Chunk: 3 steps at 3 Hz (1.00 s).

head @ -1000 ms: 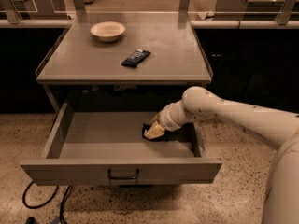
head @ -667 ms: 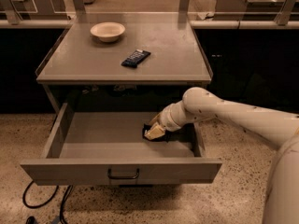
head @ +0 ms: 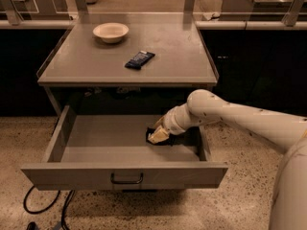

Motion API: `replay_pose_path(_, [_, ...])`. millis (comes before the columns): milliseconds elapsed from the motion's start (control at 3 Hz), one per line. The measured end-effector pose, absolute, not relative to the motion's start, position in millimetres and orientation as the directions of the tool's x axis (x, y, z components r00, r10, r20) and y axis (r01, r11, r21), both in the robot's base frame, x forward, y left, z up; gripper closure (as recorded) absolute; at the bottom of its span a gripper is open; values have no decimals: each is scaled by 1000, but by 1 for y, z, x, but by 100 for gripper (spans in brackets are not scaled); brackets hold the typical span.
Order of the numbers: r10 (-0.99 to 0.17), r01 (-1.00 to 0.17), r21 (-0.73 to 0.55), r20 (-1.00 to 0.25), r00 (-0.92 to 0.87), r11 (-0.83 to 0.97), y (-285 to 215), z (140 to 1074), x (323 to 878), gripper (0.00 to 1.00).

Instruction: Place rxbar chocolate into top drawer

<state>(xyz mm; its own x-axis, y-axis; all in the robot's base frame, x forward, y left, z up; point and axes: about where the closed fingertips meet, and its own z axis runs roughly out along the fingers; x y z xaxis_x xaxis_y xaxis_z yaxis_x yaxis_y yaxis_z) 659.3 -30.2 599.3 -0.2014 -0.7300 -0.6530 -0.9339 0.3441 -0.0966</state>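
1. Grey metal bench [head: 180, 51] is the biggest thing before me. It does not take part in this step.
2. Below it the top drawer [head: 86, 174] is pulled far out. Its floor is bare on the left and in the middle.
3. My arm [head: 240, 119] reaches in from the right, over the drawer's right wall. Compared with a second ago it has almost not moved, so I judge that I am at the end of the lowering, not in the travel.
4. One pale bowl [head: 111, 32] stands at the back left of the bench, well apart from my work.
5. My gripper [head: 158, 136] is inside the drawer, at the right rear, low over the floor.
6. One dark blue bar [head: 139, 59] with white print lies in the middle of the bench. It is not my bar and it has stayed where it was.
7. The rxbar chocolate [head: 166, 141] I take to be the black flat shape just under my gripper, inside the drawer. Whether I hold it or have let it go, I cannot tell. If it lies on the floor, only the release and the retreat remain, I think.
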Motion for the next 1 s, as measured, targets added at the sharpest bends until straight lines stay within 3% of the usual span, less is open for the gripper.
replay_pose_path(667, [-730, -934, -97, -653, -201, 344, -30, 599, 659, 16])
replay_pose_path(1000, [-730, -934, -96, -653, -201, 344, -30, 599, 659, 0])
